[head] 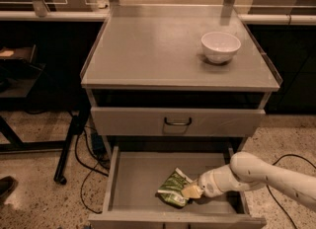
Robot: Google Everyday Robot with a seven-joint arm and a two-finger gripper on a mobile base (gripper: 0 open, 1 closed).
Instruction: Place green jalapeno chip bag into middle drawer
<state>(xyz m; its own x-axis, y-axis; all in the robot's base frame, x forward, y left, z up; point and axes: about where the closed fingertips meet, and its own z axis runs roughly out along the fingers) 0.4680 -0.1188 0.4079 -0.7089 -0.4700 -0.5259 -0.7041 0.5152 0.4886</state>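
The green jalapeno chip bag [173, 188] lies on the flat grey bottom of the open middle drawer [133, 183], about midway across and near the front wall. My gripper [191, 191] reaches in from the right on a white arm and sits against the bag's right edge, low inside the drawer. The pale fingers [188, 191] touch or overlap the bag; how they stand is hidden.
A white bowl [220, 47] stands on the cabinet top [148, 55] at the back right. A closed drawer front with a dark handle [177, 122] is above the open drawer. Cables and a black stand leg [69, 144] lie on the floor at left.
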